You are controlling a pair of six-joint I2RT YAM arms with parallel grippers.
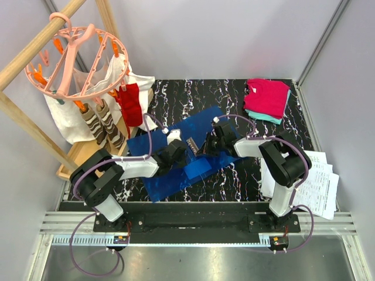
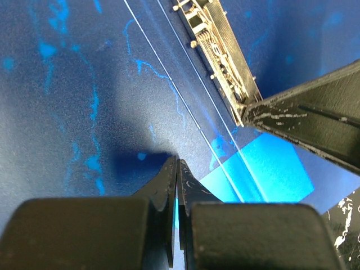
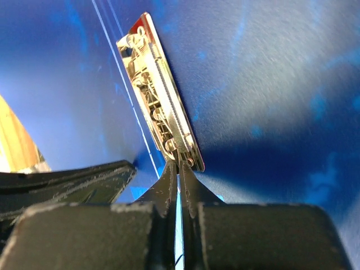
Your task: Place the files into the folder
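Observation:
The blue folder [image 1: 176, 175] lies opened out across the middle of the marbled table, its metal clip [image 1: 192, 144] along the spine. My left gripper [image 1: 176, 153] is shut just over the flat folder [image 2: 112, 84], with nothing visible between the fingertips [image 2: 169, 174]. My right gripper [image 1: 208, 146] is shut on the folder [image 3: 270, 73], right below the end of the clip [image 3: 163, 118]. The two grippers sit close together at the spine. The files [image 1: 319, 181], white printed sheets, lie at the table's right edge beside the right arm.
Folded pink and teal clothes [image 1: 268, 98] sit at the back right. On the left stands a wooden drying frame [image 1: 35, 126] with a pink peg hanger [image 1: 76, 58], socks and a red cloth [image 1: 130, 105]. Grey walls enclose the table.

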